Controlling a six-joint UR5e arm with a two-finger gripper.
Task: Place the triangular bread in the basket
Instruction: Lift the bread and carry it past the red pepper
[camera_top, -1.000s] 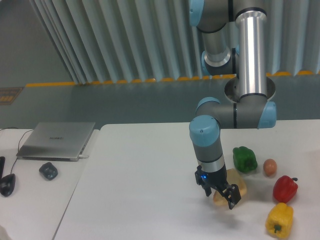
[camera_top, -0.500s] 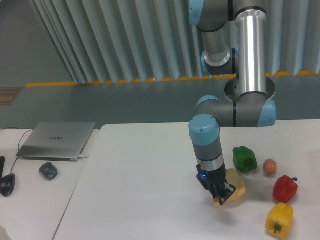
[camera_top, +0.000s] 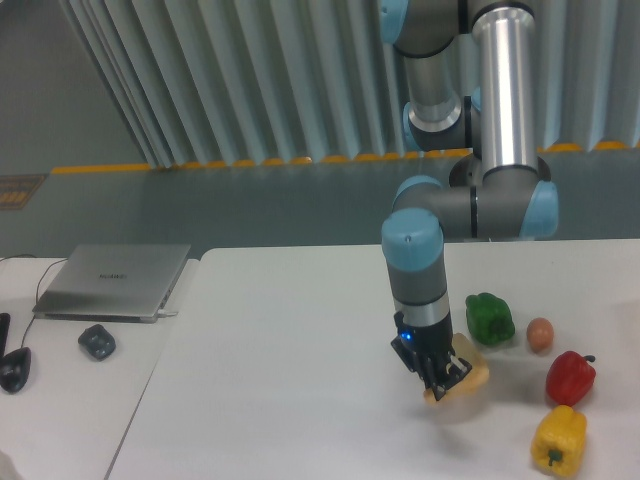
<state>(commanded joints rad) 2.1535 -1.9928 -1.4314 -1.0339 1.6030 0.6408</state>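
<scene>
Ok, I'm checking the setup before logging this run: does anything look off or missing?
One thing: no basket is in view, though the bread in the gripper is meant for one. The green pepper, egg-shaped ball, red pepper and yellow pepper sit undisturbed; nothing looks spilled or damaged.

Silver arm, blue joint caps, black claw

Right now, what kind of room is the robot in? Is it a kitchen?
Probably not a kitchen. It looks like a robot lab or workshop: the arm's gripper holds the triangular bread over a plain white table, a laptop sits on a side desk, and yellow floor tape runs along the metal wall.
</scene>
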